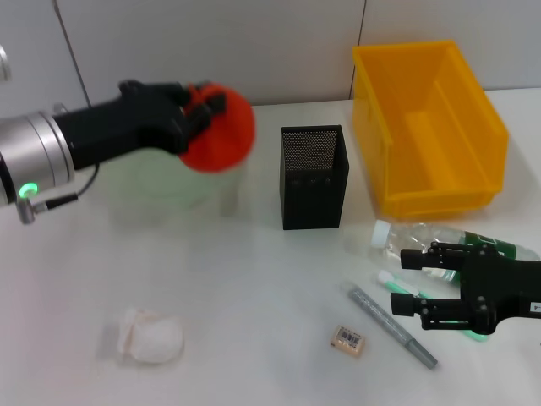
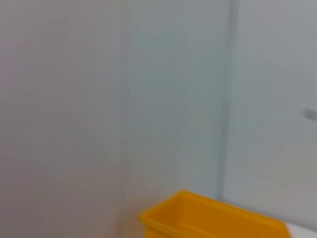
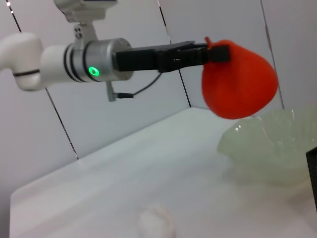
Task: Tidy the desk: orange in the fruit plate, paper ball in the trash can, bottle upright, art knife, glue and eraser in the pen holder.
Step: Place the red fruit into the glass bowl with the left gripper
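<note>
My left gripper is shut on the red-orange orange and holds it in the air just above the pale-green fruit plate. The right wrist view shows the orange hanging clear over the plate's rim. My right gripper stands open low over the table at the right. The bottle lies on its side beside it, and a green glue stick lies below its fingers. The grey art knife and the eraser lie in front. The paper ball sits front left. The black pen holder stands mid-table.
The yellow trash can stands at the back right, and the left wrist view shows its corner against the wall. A grey wall runs close behind the table's back edge.
</note>
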